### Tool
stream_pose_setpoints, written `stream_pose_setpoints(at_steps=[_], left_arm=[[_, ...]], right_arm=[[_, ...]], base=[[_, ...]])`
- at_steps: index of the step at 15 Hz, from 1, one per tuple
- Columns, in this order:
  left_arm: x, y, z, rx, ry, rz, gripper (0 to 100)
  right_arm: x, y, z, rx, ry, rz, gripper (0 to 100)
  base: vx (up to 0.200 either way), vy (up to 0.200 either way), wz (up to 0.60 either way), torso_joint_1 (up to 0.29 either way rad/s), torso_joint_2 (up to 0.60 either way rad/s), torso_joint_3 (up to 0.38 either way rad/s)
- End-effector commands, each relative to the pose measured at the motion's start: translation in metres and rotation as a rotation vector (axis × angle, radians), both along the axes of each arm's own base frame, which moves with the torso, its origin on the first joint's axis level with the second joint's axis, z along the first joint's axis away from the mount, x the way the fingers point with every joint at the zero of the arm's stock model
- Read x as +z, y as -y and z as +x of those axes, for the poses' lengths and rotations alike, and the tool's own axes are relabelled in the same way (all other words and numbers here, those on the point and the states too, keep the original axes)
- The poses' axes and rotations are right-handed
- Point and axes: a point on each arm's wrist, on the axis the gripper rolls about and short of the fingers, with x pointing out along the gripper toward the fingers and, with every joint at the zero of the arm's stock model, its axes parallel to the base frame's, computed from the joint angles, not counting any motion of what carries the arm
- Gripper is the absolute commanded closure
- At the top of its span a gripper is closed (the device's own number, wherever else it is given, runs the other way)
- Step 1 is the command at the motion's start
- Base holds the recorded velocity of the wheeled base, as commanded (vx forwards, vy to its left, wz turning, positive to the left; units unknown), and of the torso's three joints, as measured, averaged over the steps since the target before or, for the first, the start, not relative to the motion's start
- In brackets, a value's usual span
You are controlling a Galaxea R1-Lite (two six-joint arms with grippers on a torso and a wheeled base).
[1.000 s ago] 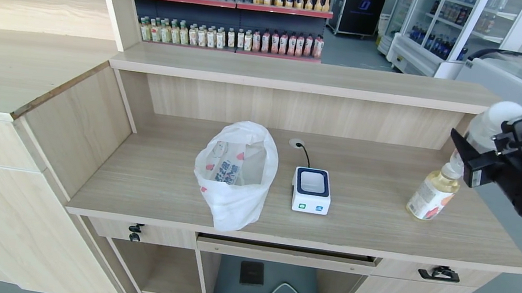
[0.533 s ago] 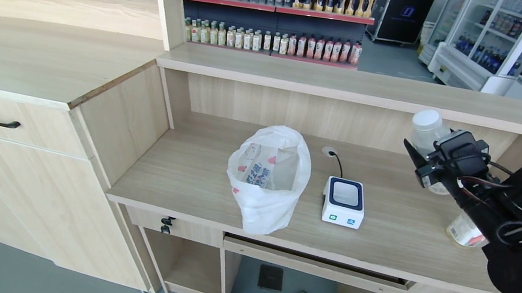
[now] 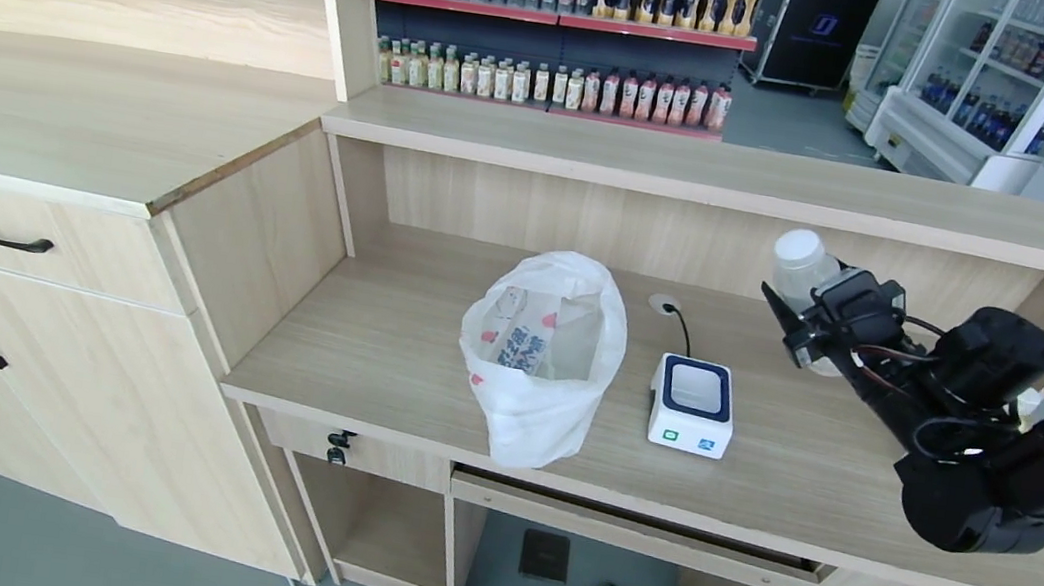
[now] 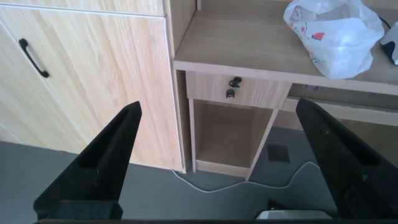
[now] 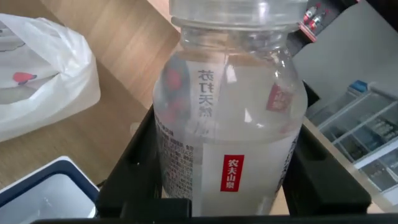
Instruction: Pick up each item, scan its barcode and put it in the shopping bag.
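The right gripper (image 3: 806, 318) pinched a clear, white-capped bottle (image 3: 796, 265) around its body, cap uppermost, in the air over the counter (image 3: 395, 337) to the right of the scanner (image 3: 693, 404). The shopping bag (image 3: 542, 356) stood open just left of the scanner. The left gripper (image 4: 219, 106) hung low before the counter's front, its fingers spread wide with nothing between them.

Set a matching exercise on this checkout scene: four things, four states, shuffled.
1. white plastic shopping bag
2. white box scanner, dark-rimmed window
3. clear white-capped plastic bottle
4. left gripper

A. open, low before the light wooden counter
B. clamped in the right gripper
C. standing open on the counter
D. on the counter, right of the bag

Pairs: 1-C, 2-D, 3-B, 4-A
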Motion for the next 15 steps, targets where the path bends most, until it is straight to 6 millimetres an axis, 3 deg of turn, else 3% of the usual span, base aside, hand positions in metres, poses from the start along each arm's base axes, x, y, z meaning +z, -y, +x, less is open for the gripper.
stream_pose_setpoints(at_steps=[1,9,15], left_arm=[[0.000,0.000,0.000,0.000,-0.001,0.000,0],[0.000,0.000,0.000,0.000,0.001,0.000,0],[0.000,0.000,0.000,0.000,-0.001,0.000,0]], right_arm=[[-0.007,-0.009,0.015,0.058,0.020,-0.017,100],[-0.032,-0.018,0.052,0.358,0.115,-0.211,100],[-0.051,-0.022,0.067,0.375,0.110,-0.220,100]], base=[[0.000,0.000,0.00,0.000,0.00,0.000],[0.000,0.000,0.00,0.000,0.00,0.000],[0.000,0.000,0.00,0.000,0.00,0.000]])
